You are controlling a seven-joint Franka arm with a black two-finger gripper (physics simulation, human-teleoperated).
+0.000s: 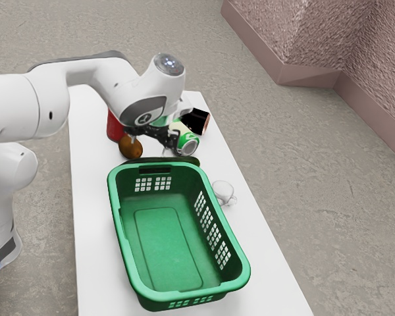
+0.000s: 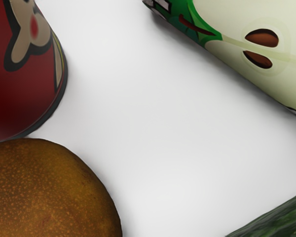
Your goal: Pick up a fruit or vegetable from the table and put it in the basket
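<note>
The black gripper (image 1: 150,144) is low over the far part of the table, its two fingers spread apart with nothing held. Beside it, toward the exterior view's left, lies a brown round fruit (image 1: 130,147); the same fruit (image 2: 49,190) is large in the wrist view. A dark green cucumber-like vegetable (image 1: 192,160) lies along the basket's far end, partly hidden by the rim; part of that vegetable (image 2: 281,220) appears in the wrist view. The green basket (image 1: 241,269) stands on the table with a bare floor inside.
A red can (image 1: 114,126) stands touching or close to the fruit. On the gripper's other side lie a green-and-cream can (image 1: 187,143) and a black cylindrical container (image 1: 198,121). A white cup (image 1: 222,191) is beside the basket on the white table (image 1: 94,224).
</note>
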